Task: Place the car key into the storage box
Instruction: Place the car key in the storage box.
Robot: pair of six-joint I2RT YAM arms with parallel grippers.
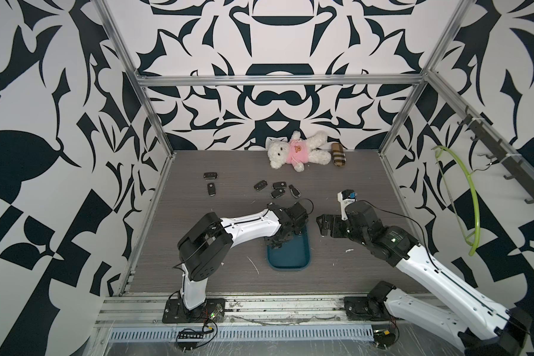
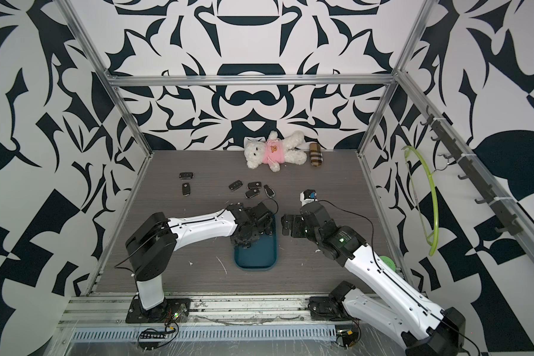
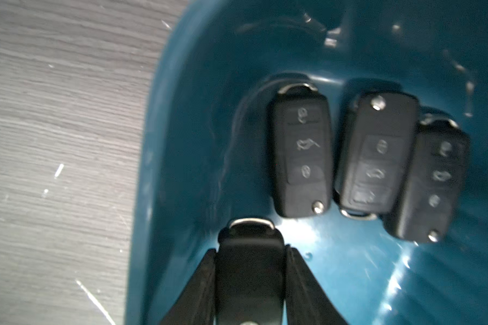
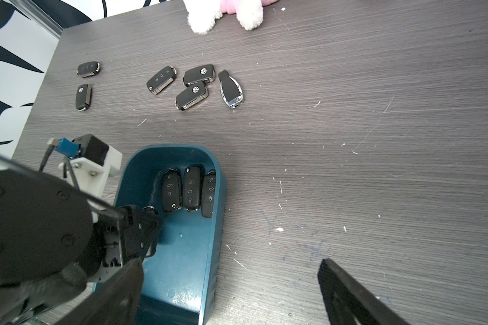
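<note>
Tabletop (image 4: 350, 140): left tool (image 3: 251, 250) clamps car key (image 3: 250, 273) lengthwise, loop-end outward; right tool (image 1: 321, 226) apart.

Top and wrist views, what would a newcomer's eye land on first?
Probably the left fingers clamped on a black car key over the teal storage box, where three more fobs lie side by side. Next, six loose fobs on the table behind it, and a white teddy bear in pink by the back wall.
</note>
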